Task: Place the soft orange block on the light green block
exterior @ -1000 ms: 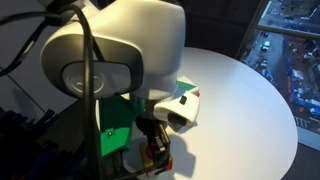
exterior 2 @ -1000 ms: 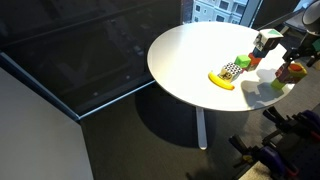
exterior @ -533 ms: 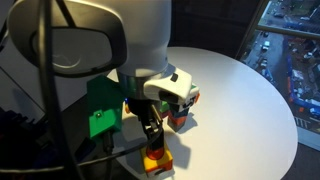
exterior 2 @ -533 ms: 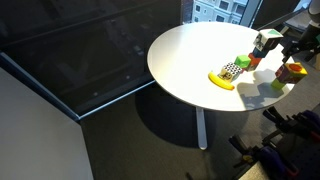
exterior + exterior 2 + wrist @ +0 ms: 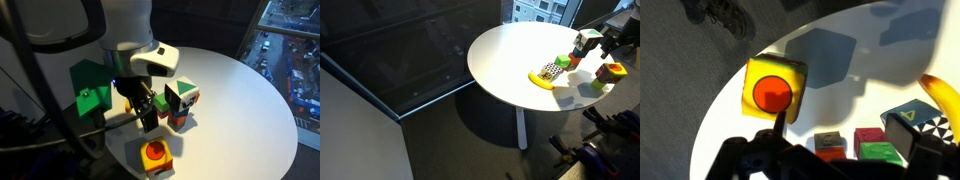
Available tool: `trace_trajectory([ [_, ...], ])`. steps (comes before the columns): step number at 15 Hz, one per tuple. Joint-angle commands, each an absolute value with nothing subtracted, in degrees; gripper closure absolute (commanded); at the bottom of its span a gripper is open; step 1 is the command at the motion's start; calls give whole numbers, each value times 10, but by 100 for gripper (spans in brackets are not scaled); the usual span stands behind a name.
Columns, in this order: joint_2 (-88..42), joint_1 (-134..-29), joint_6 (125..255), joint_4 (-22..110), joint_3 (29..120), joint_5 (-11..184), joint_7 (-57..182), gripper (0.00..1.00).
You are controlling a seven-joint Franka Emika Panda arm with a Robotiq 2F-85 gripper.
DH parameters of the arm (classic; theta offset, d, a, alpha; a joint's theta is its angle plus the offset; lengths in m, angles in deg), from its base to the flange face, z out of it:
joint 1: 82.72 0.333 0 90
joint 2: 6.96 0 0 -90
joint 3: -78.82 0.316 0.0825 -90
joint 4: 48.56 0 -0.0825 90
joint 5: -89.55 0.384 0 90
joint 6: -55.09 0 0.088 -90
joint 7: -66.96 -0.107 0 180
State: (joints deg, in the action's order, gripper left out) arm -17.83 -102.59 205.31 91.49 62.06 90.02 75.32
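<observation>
The soft orange block (image 5: 154,152), with a red circle on its top face, rests on the light green block (image 5: 156,168) near the table's front edge. The second exterior view shows this stack, with the orange block (image 5: 613,70) above the lime one (image 5: 601,85). In the wrist view the orange block (image 5: 773,88) lies above and to the left of my fingers, and the block under it is hidden. My gripper (image 5: 146,108) hangs open above the stack, clear of it, with nothing between its fingers (image 5: 776,128).
A banana (image 5: 541,80), a checkered cube (image 5: 552,70) and a white block with a green triangle (image 5: 908,115) lie close by. Small red, green and grey blocks (image 5: 870,140) sit under the gripper. The table edge (image 5: 725,150) curves just left of the stack.
My gripper has risen from the orange block, which stays on the light green block. The jaws stand open throughout.
</observation>
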Motion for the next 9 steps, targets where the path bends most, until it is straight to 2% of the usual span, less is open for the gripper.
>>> trace_trajectory([
  [1,-152,-1002,2041,930,628,874,751,0],
  [9,-167,-934,2036,921,671,877,700,0],
])
